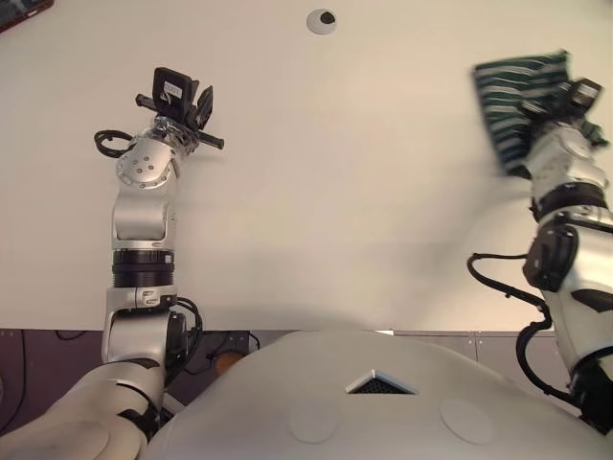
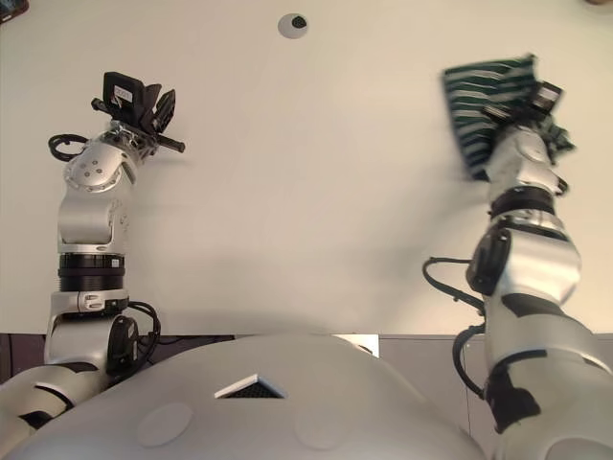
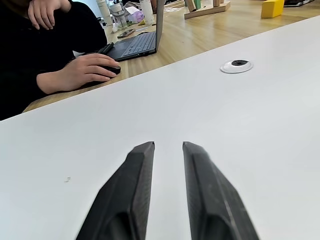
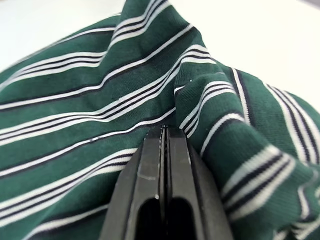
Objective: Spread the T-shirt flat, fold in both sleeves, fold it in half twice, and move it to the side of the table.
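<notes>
The green T-shirt [image 1: 508,91] with white stripes lies folded into a small bundle at the far right of the white table [image 1: 335,192]. My right gripper [image 4: 163,129] is in motion at the bundle's near right side, shut, with a bunched fold of the striped cloth [image 4: 75,100] pinched at its tips. My left gripper [image 1: 205,96] hovers over bare table at the far left, well away from the shirt. Its fingers [image 3: 137,165] stand a little apart, open and holding nothing.
A round cable grommet [image 1: 322,21] sits in the table at the back centre. Bare tabletop stretches between the two arms. The table's front edge [image 1: 316,329] runs just before my body. Beyond the far edge stands a wooden desk with a laptop [image 3: 135,42].
</notes>
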Available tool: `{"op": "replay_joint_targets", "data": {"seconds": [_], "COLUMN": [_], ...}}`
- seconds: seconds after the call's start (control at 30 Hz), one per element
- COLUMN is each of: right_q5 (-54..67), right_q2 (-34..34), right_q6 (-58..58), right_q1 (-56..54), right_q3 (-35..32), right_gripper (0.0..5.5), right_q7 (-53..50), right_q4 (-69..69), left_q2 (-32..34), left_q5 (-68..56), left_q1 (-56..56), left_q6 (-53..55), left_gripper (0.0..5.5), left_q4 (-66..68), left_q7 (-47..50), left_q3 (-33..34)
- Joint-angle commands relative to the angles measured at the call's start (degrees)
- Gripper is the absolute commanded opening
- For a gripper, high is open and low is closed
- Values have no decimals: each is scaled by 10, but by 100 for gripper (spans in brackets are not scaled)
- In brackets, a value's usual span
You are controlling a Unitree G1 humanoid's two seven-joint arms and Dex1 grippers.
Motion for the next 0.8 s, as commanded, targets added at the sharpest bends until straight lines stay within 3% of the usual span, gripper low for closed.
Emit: {"op": "replay_joint_targets", "data": {"seconds": [0.03, 0.17, 0.3, 0.6, 0.8], "right_q5": [-36, -107, -127, -132, -144], "right_q2": [36, 48, 100, 215, 194], "right_q6": [-1, -105, -116, -90, -84], "right_q1": [22, 21, 35, 53, 44], "right_q3": [27, 78, 104, 152, 151], "right_gripper": [4, 4, 4, 4, 4], "right_q7": [-11, -41, -49, -23, 3], "right_q4": [-40, -225, -354, -341, -314], "left_q2": [1, -7, -39, -100, -151], "left_q5": [1, 7, 0, -7, -6], "left_q1": [7, 1, -16, -11, -7], "left_q6": [3, -1, -2, -26, -42], "left_gripper": [99, 99, 99, 99, 99], "left_q4": [-16, -19, -23, -39, -23], "left_q7": [12, 31, 52, 153, 190], "left_q3": [13, 17, 12, 63, 52]}}
